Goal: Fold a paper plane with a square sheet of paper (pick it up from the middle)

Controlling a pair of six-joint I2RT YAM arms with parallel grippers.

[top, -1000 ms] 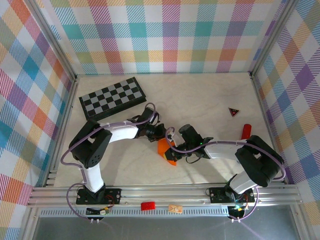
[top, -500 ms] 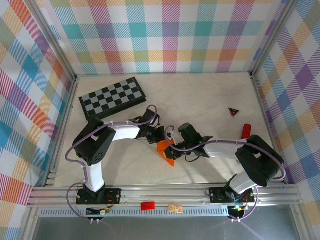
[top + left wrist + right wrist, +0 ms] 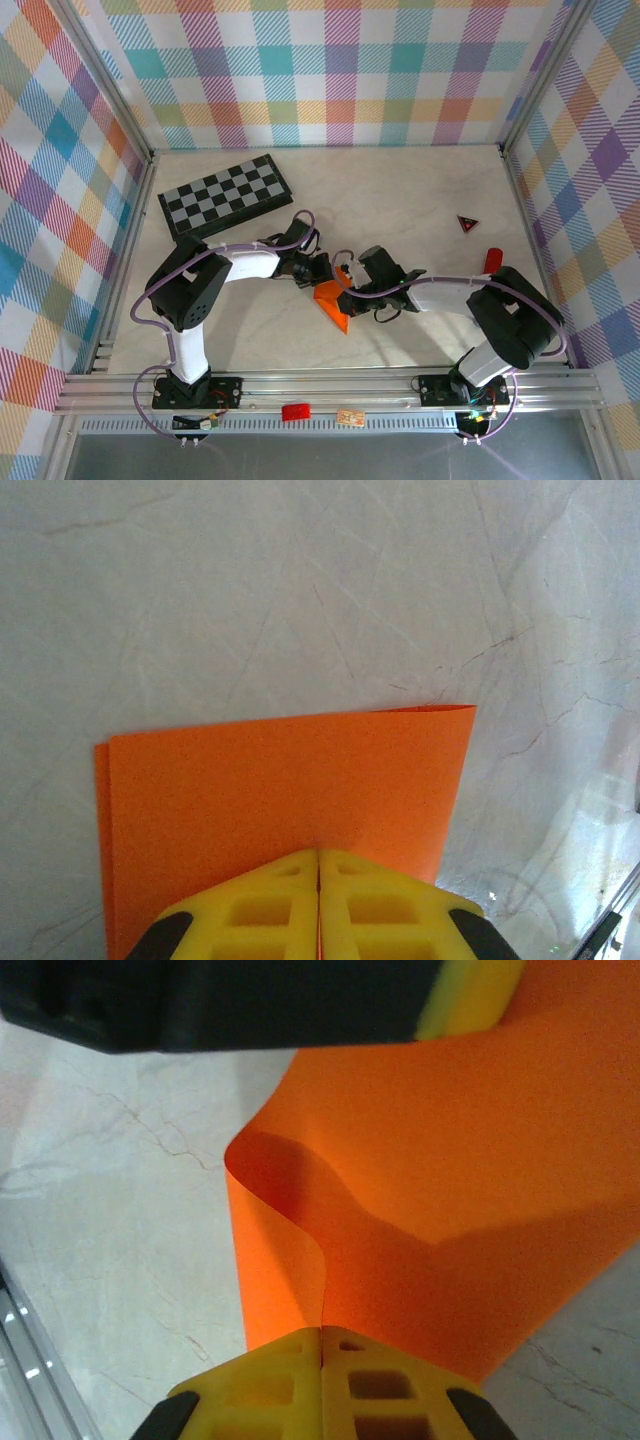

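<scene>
One fold seems to be in. From the left wrist camera the square sheet of paper (image 3: 280,780) reads as a rectangle with a doubled edge down its left side, so I judge it already halved. No nose corners, wing folds or dart shape can be seen, so most of the paper plane is left to make.

From above, the orange sheet sits about midway across the table, a little toward the near edge, caught between the two arms with one corner pointing near. In the right wrist view it is not flat. It bows up into a soft curl near the fingers and casts a shadow on itself, so I take part of it to be off the surface.

The left gripper (image 3: 318,865) has its yellow fingers pressed together on the sheet's far side. The right gripper (image 3: 322,1340) likewise pinches the paper, right at the curled part, and the two meet close together over the sheet.

Further out on the pale table (image 3: 400,190), a checkerboard (image 3: 225,195) lies far left, with a small dark red triangle (image 3: 467,223) and a red cylinder (image 3: 491,261) off to the right, all well apart from the paper. None of these is a container, and they lie loose on the tabletop.
</scene>
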